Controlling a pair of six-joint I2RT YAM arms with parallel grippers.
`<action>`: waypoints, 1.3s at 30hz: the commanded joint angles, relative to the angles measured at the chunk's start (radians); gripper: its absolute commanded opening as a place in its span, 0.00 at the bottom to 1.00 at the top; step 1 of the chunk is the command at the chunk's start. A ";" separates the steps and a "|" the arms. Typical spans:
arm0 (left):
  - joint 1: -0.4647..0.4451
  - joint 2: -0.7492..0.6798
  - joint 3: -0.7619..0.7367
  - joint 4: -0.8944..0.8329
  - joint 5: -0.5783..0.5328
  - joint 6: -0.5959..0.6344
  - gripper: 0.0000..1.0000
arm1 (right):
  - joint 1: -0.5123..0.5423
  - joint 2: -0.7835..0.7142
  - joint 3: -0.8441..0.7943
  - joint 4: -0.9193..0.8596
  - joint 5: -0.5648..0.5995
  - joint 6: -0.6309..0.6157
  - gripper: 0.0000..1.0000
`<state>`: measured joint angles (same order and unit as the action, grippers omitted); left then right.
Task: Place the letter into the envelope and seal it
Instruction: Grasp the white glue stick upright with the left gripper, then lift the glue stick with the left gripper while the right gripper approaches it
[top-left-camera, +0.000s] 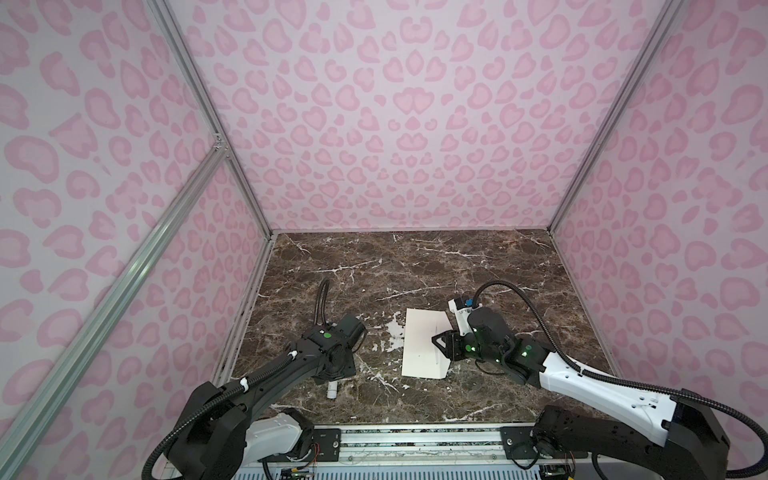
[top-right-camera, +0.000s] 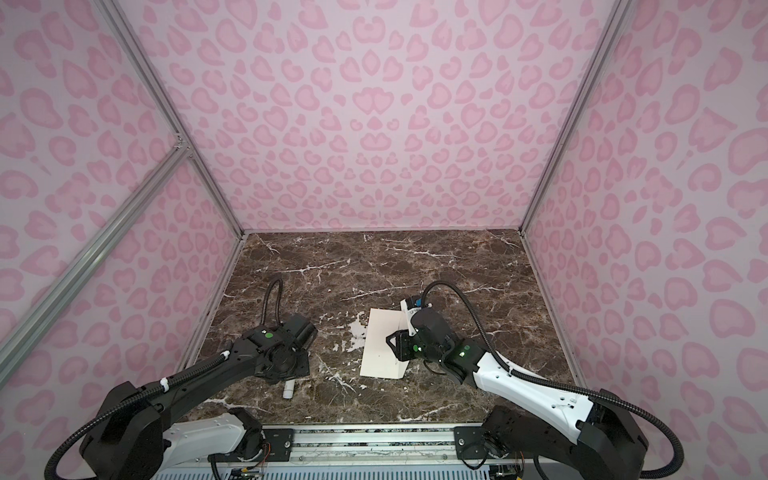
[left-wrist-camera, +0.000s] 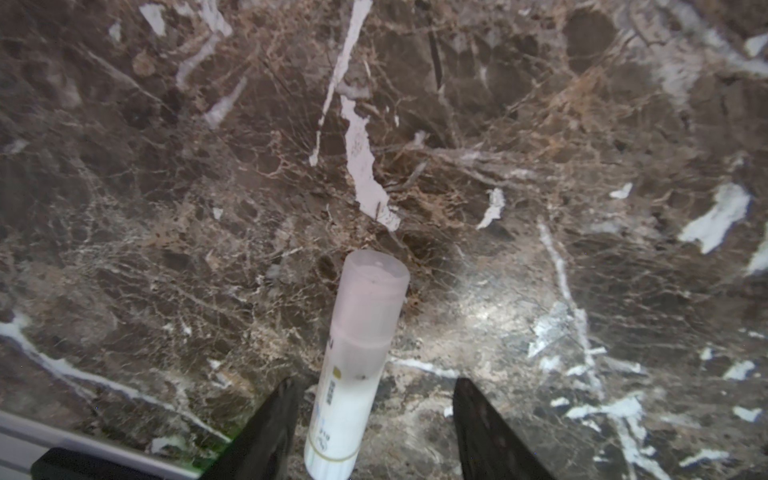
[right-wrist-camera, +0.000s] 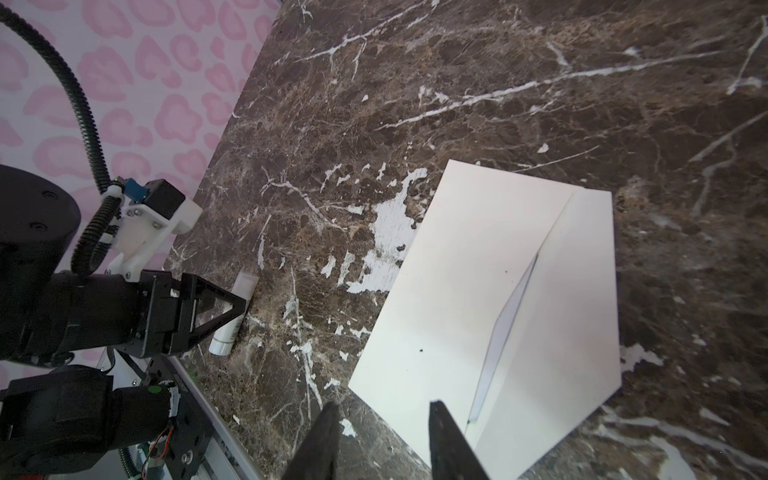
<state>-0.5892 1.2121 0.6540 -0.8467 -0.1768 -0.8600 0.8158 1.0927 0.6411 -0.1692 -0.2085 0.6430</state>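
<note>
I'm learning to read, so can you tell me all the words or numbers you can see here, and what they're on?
White stick: small dark print runs along its label, too blurred to read.
Envelope: no words, only a few tiny dark specks.
Nothing else in these views carries text that can be read.

- Walls (top-left-camera: 407, 124) in a pale pink leopard-spot print close the cell at the back and on both sides.
- Silver aluminium profiles (top-left-camera: 217, 124) edge the corners, and a diagonal brace (top-left-camera: 124, 276) crosses the left wall.
- The surface (top-left-camera: 415, 266) is dark brown marble with white veins, evenly lit.
- A metal rail (top-left-camera: 415, 440) lines its near edge.
</note>
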 joint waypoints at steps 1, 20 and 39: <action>0.019 0.000 -0.028 0.056 0.018 -0.006 0.59 | 0.000 0.005 -0.016 0.026 -0.017 -0.015 0.38; 0.045 0.072 -0.082 0.208 0.177 0.030 0.32 | -0.003 -0.012 -0.030 0.037 0.005 -0.029 0.38; -0.012 0.076 -0.093 0.146 0.283 0.017 0.34 | -0.021 0.071 0.025 0.026 -0.020 -0.054 0.38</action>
<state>-0.5987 1.2671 0.5709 -0.6453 0.0147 -0.8360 0.7963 1.1591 0.6647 -0.1490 -0.2203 0.5999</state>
